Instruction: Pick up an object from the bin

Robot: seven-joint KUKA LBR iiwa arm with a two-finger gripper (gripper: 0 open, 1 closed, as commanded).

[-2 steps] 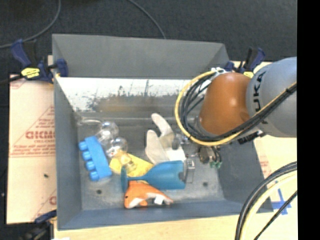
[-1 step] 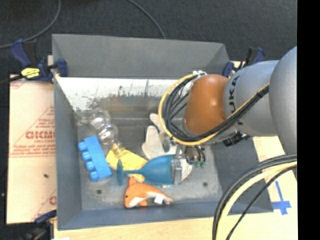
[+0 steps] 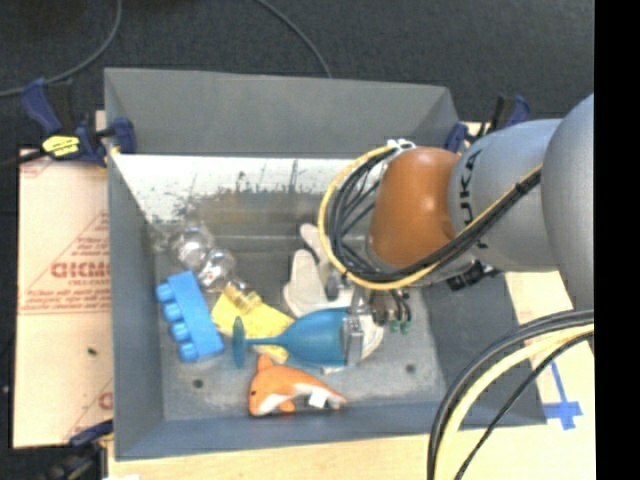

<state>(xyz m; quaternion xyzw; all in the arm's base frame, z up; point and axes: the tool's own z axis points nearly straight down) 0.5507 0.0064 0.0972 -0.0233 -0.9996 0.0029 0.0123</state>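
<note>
Gripper [image 3: 361,322] low at bowl end of blue goblet [image 3: 312,339] lying in bin [image 3: 135,308]; you cannot tell its opening or hold. Lift apparently not yet done.

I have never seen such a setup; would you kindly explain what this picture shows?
One camera looks down into a grey metal bin. The big grey shape entering from the right is a robot arm; the orange cap and black cables are part of it. Its claw is low in the bin, at the open end of a blue goblet lying on its side. Nearby lie a blue toy brick, an orange toy fish, a yellow piece, a white object and something clear. Whether it grips anything, I cannot tell.
</note>
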